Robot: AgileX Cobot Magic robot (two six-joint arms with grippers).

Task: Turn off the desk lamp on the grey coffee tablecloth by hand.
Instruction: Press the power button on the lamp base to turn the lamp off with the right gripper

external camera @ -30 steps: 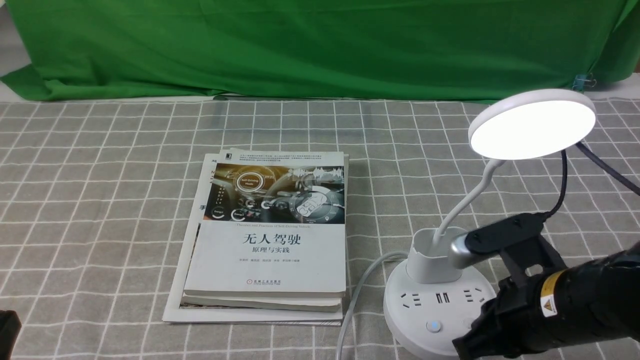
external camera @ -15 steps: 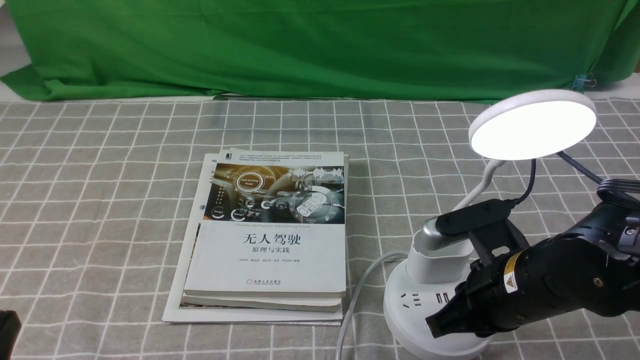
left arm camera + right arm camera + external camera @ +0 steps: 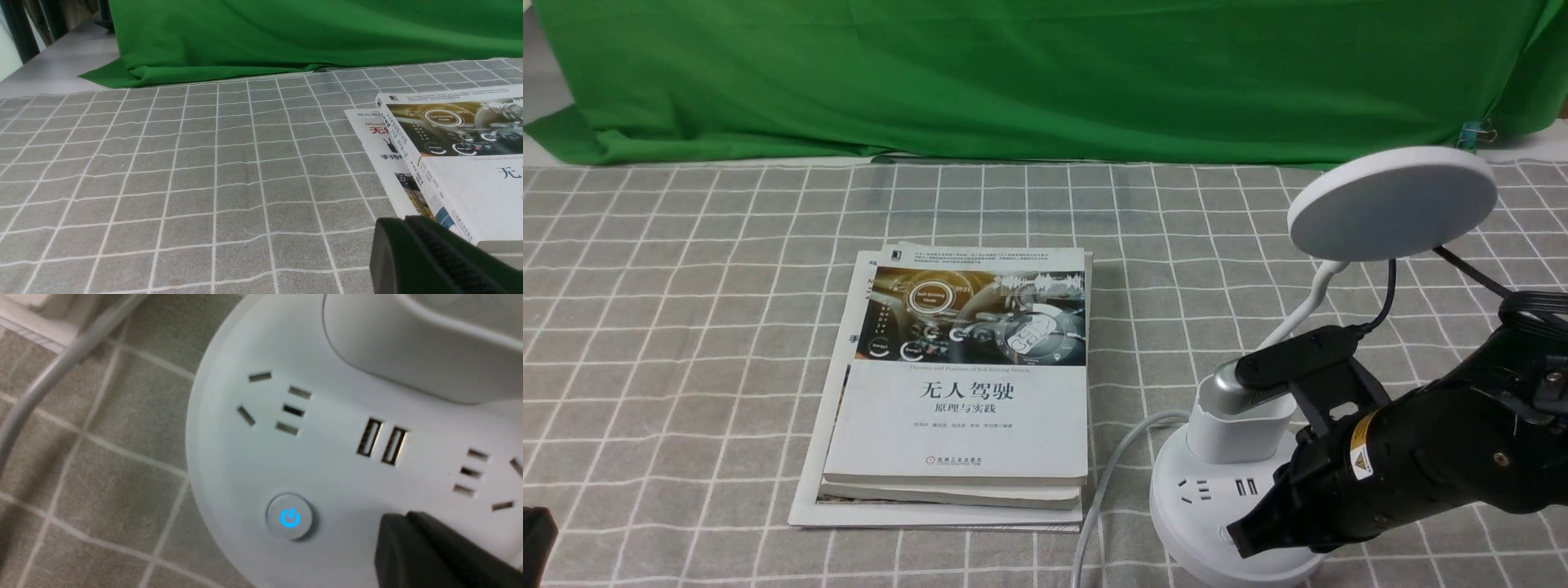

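Darkened since earlier: desk lamp point(image 3: 1393, 204) | right gripper point(image 3: 408, 516): fingertips together, over base's right side | advice: lift straight up, avoid repressing

Desk lamp point(image 3: 1393, 204) upright, unlit, on grey coffee tablecloth point(image 3: 686, 343).

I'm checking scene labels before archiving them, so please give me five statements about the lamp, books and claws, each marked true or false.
1. The lamp's disc head is dark. True.
2. The books lie on the green cloth. False: they lie on the grey checked tablecloth.
3. The power symbol on the round button glows blue. True.
4. The right claw stands wide open. False: it is shut.
5. The left claw is gripping the lamp's neck. False: it is shut on nothing, away from the lamp.
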